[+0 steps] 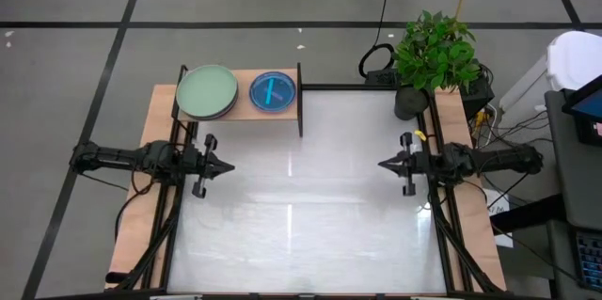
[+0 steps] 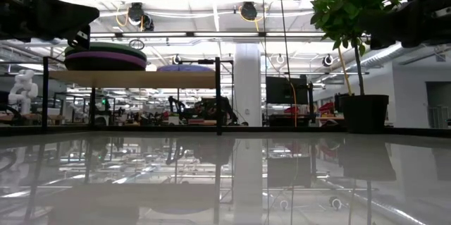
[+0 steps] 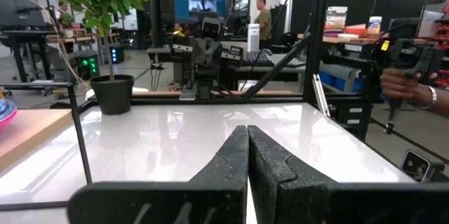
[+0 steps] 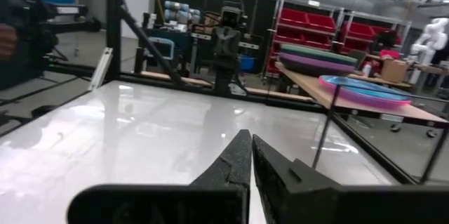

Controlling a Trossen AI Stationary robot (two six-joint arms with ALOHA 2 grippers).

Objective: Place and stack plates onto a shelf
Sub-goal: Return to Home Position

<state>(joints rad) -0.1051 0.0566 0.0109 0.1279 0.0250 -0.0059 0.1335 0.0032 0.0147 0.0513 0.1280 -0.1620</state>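
Here, our left gripper [image 1: 226, 165] and right gripper [image 1: 384, 163] hover with fingers pressed together, holding nothing. They face each other across the white table [image 1: 310, 206]. We judge the stacking done and the arms parking, so little more than settling remains. On the shelf [image 1: 243, 104] at the far left corner we count two stacks. One has a green plate [image 1: 207, 91] over a purple plate [image 2: 106, 61]. The other has a blue plate [image 1: 273, 91] over a pink plate [image 4: 365, 98]. We cannot count any plates hidden beneath.
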